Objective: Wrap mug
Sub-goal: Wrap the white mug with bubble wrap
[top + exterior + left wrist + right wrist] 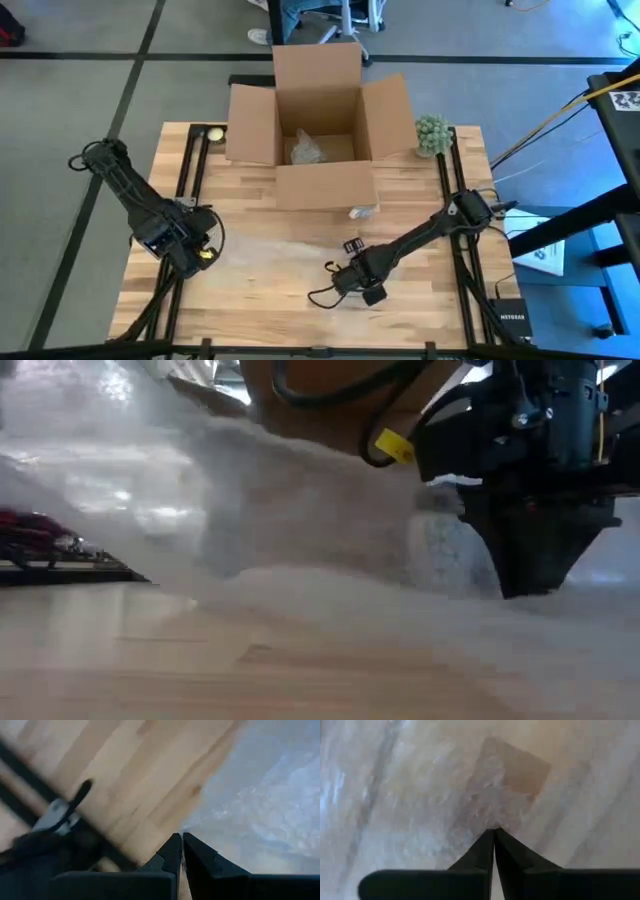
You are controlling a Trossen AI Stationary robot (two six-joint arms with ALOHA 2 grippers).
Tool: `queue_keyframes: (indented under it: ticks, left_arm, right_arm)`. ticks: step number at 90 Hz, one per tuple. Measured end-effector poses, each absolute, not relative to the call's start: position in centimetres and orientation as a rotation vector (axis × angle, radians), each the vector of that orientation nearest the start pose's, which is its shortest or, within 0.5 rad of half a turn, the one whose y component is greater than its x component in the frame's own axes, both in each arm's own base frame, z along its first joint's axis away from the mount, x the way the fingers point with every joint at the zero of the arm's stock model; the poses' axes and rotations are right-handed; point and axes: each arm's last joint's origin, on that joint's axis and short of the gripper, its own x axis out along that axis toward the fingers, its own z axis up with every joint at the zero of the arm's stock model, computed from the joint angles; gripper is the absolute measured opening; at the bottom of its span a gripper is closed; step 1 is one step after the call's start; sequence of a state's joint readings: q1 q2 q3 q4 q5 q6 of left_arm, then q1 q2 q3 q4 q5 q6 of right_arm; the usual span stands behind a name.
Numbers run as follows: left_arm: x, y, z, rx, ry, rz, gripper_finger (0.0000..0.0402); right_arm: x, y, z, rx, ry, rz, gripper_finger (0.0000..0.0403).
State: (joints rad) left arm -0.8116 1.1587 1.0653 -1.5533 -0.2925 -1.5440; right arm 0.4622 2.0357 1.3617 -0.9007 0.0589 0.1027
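The left gripper [205, 254] sat low over the left part of the wooden table [250, 300], at the left edge of a sheet of clear bubble wrap [270, 250] spread across the middle of the board. In the left wrist view its fingers [172, 851] were pressed together with only a hairline gap, pinching the edge of the bubble wrap [260, 805] where the sheet met bare wood. In the low view the wrap [300, 520] rose as a hazy, lifted fold that filled most of the scene. An open cardboard box [318, 120] stood at the far middle of the table, flaps spread, with a crumpled clear wad lying inside it. The mug [362, 211], pale and partly veiled by wrap, lay on the table just in front of the box's near wall, toward the right; its exact attitude could not be determined. The right gripper [352, 247] was positioned near the centre of the table, just short of the mug, on the right side of the sheet. In the right wrist view its fingers [487, 851] were closed tip to tip on a gathered bit of the bubble wrap [495, 805]. A small green plant [433, 134] stood at the far right corner of the table, beside the box's right flap.
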Motion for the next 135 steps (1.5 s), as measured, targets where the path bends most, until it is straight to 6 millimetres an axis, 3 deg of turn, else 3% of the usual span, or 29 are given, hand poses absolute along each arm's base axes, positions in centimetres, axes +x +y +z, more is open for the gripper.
queue_keyframes:
  ticks: [41, 77, 86, 99, 112, 135]
  left_arm:
    - [12.4, -10.7, 28.7, -0.357, 1.266, 0.567, 0.0005]
    - [13.1, -9.4, 29.0, -0.29, 1.372, 0.51, 0.0134]
    - [13.8, -9.4, 30.1, -0.3, 1.264, 0.494, 0.0151]
    - [15.8, -11.6, 30.4, -0.369, 1.045, 0.283, 0.0156]
    - [17.4, -13.7, 26.8, -0.35, 1.019, 0.215, 0.0157]
    - [17.1, -13.8, 17.3, -0.282, 1.113, 0.523, 0.0157]
  right_arm:
    - [33.0, 16.0, 13.6, -0.315, 1.544, 0.208, 0.0001]
    - [32.9, 16.0, 13.8, -0.326, 1.532, 0.195, 0.0]
    - [32.8, 15.8, 14.2, -0.341, 1.522, 0.177, 0.0]
    - [32.9, 15.7, 16.3, -0.373, 1.476, 0.136, 0.0]
    - [33.6, 15.9, 17.1, -0.342, 1.389, 0.114, 0.0]
    - [33.9, 16.3, 15.7, -0.159, 1.342, 0.08, 0.0]
